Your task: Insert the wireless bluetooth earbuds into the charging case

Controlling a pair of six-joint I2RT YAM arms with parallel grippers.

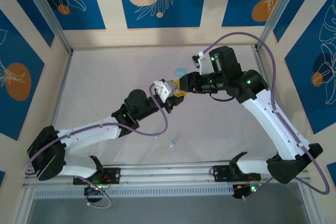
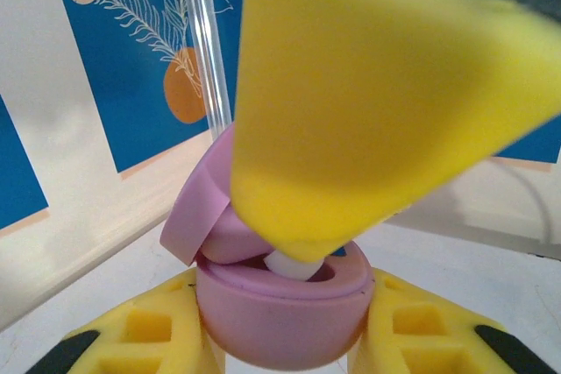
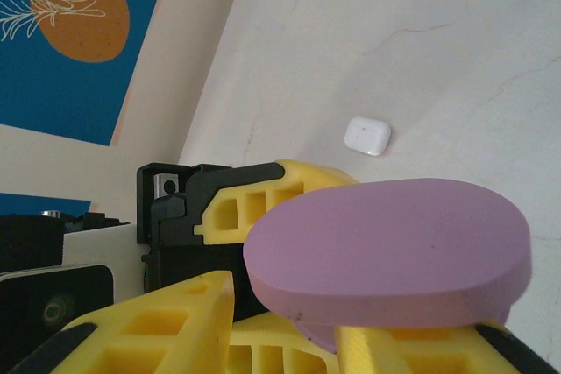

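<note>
White earbud (image 2: 294, 265), near upright, pressed by right hand's fingertip, tip in pink case (image 2: 280, 326)

Left claw (image 1: 169, 92), right claw (image 1: 181, 86) met above bench (image 1: 105, 77) centre. Between left claw's fingers sat open case (image 2: 280, 321), earbud (image 2: 294, 262) in its well. Second case (image 1: 180, 71) lay behind; loose earbud (image 1: 172, 144) nearer bases.
</note>
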